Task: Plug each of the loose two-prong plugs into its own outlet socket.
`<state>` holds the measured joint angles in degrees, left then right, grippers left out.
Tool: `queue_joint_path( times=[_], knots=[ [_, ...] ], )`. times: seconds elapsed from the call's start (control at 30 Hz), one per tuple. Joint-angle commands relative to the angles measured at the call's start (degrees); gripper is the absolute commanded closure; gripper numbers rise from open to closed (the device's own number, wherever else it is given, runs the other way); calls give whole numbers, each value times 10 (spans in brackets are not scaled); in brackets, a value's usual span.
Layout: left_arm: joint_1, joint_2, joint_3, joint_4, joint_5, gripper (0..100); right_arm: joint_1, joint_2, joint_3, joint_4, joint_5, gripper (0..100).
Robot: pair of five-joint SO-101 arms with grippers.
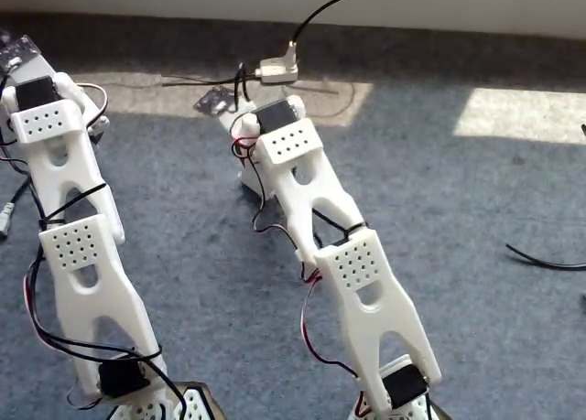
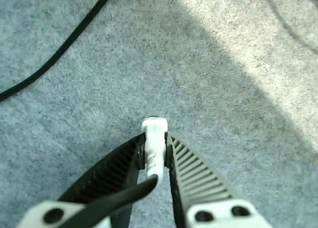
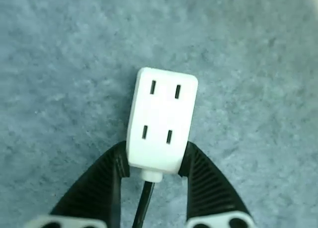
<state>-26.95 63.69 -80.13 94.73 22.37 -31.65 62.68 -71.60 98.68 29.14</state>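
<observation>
- Closest in, our left gripper (image 2: pixel 155 142) is pinching a white plug (image 2: pixel 154 131) between its ribbed fingers. The plug's black cord (image 2: pixel 117 198) trails back under the wrist. We cannot see the prongs, so we would check which way they face before any push.
- Our right gripper (image 3: pixel 155 154) is clamped on the cord end of the white outlet block (image 3: pixel 160 114), over the grey carpet (image 3: pixel 258 64). The block's slotted face is turned toward the wrist camera.
- Both pairs of slots look free. The nearer socket (image 3: pixel 156 133) sits just beyond the fingertips, and the farther socket (image 3: pixel 165 90) is at the block's free end. We judge the farther one the better target, since it leaves room for the left fingers.
- To do this well, we would brace the block firmly and turn the prongs parallel to the slots. Then we would approach square to that face and press without rocking.
- Farther off in the high view, a small white piece (image 1: pixel 277 70) on a black lead lies at twelve o'clock; it is perhaps another plug. A loose black cable (image 1: pixel 545 260) lies at three o'clock, and we should steer our cords away from it.
</observation>
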Motion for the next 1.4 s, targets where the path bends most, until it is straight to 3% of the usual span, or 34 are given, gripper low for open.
queue_joint_path(
  times=[0.0, 0.27, 0.37, 0.47, 0.63, 0.87, 1.0, 1.23, 1.37],
  knots=[
    [7, -15, -8, -4, 4, 995, -7, 3, -4, 22, 120, 992],
    [20, -12, -73, -4, 4, 995, -10, 51, -9, 17, 125, 974],
    [29, -11, -88, -3, 4, 995, -5, 51, -9, 13, 84, 886],
    [44, -13, -100, 9, 4, 995, 3, 36, -9, 21, 93, 795],
    [82, -13, -143, 40, 5, 995, 17, -44, -9, 23, 92, 764],
    [167, -15, -153, 62, 6, 995, 51, -231, 1, 24, 18, 764],
    [195, -18, -153, 63, 5, 995, 67, -332, 73, 23, 3, 764],
    [177, -46, -151, 65, 5, 995, 66, -428, 303, 16, 47, 764],
    [175, -51, -151, 65, 5, 995, 73, -408, 417, -92, 44, 764]
  ],
)
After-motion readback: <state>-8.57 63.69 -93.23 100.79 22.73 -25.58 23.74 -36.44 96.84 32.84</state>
